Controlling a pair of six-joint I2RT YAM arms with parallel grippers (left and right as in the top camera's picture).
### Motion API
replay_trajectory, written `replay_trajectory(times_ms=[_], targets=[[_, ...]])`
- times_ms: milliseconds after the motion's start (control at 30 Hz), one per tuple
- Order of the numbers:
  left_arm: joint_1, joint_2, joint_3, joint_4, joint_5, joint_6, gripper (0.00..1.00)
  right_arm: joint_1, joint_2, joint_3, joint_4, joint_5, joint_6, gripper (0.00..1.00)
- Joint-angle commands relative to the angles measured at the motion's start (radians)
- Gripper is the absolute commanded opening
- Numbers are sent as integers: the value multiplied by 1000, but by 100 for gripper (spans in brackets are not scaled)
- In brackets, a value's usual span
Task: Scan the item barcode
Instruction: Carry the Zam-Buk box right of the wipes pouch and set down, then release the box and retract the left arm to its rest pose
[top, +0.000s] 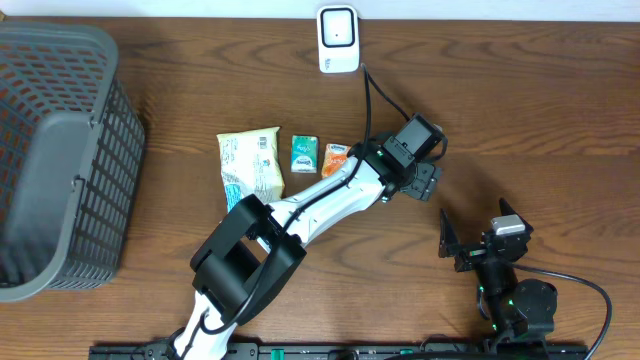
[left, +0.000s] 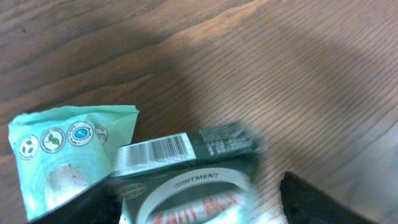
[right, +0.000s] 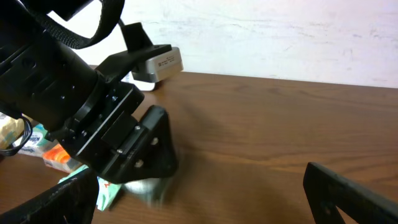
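Note:
A dark green box (left: 186, 171) with a white barcode strip on its top edge lies blurred between the fingers of my left gripper (left: 199, 208). Wood shows between the box and the right finger (left: 317, 199), so the jaws stand open. In the right wrist view the same box (right: 148, 186) is a blurred shape under the left gripper (right: 134, 149). In the overhead view the left gripper (top: 424, 178) covers the box. The white scanner (top: 338, 40) stands at the table's back edge. My right gripper (top: 476, 230) waits open and empty near the front right.
A mint-green packet (left: 65, 155) lies just left of the box. A pale yellow bag (top: 250, 166), a green packet (top: 304, 154) and an orange packet (top: 335, 158) lie in a row at mid-table. A grey basket (top: 60, 160) fills the left side.

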Motion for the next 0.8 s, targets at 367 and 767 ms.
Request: replay_trajectory(times_ms=[367, 767], targets=[[64, -58, 14, -24, -5, 4, 99, -6, -2, -3, -3, 4, 13, 99], [503, -418, 27, -337, -5, 138, 98, -6, -2, -3, -3, 4, 13, 99]])
